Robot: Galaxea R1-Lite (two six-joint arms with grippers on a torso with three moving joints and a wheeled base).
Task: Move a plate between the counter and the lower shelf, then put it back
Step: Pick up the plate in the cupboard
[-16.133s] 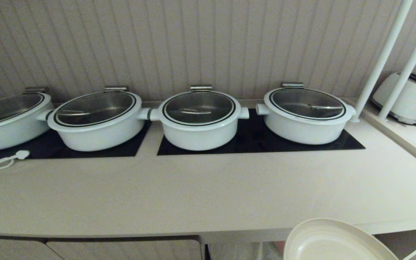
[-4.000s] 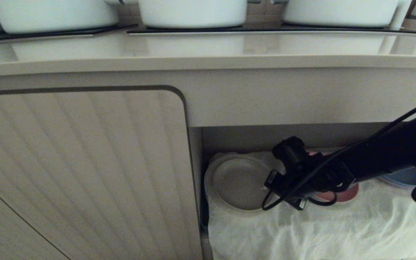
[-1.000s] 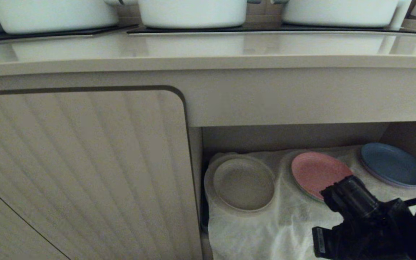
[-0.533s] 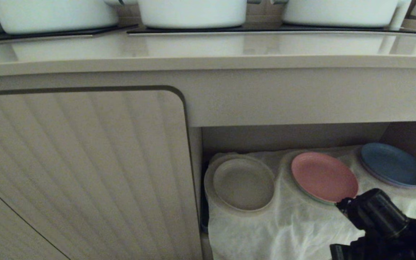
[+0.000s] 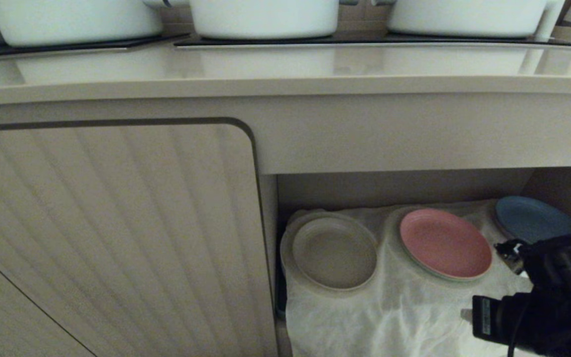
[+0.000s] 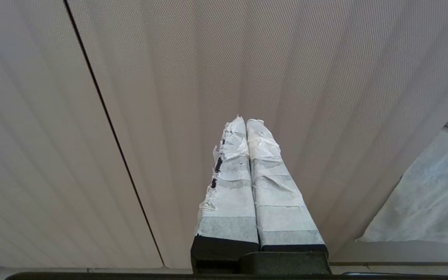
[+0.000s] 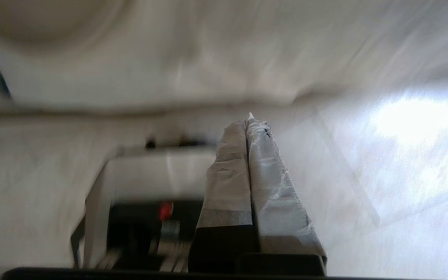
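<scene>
Plate handling: the right gripper (image 7: 249, 118) was clenched on nothing, its taped fingers pressed together, low at the right front of the lower shelf (image 5: 404, 188) and well apart from the plate (image 5: 334, 253). The left gripper (image 6: 246, 122) was likewise closed and empty, parked facing the ribbed cabinet door (image 5: 112, 238).

The plate lay flat on a raised hump of the white cloth (image 5: 389, 317) at the left end of the shelf, beside the pink plate (image 5: 444, 243); a blue plate (image 5: 533, 220) sat further right. The counter (image 5: 285, 69) above carried only white pots (image 5: 265, 17) in view.

Judgement: the transfer down to the shelf appeared complete. Outstanding: regrasping the plate and returning it to the counter.
</scene>
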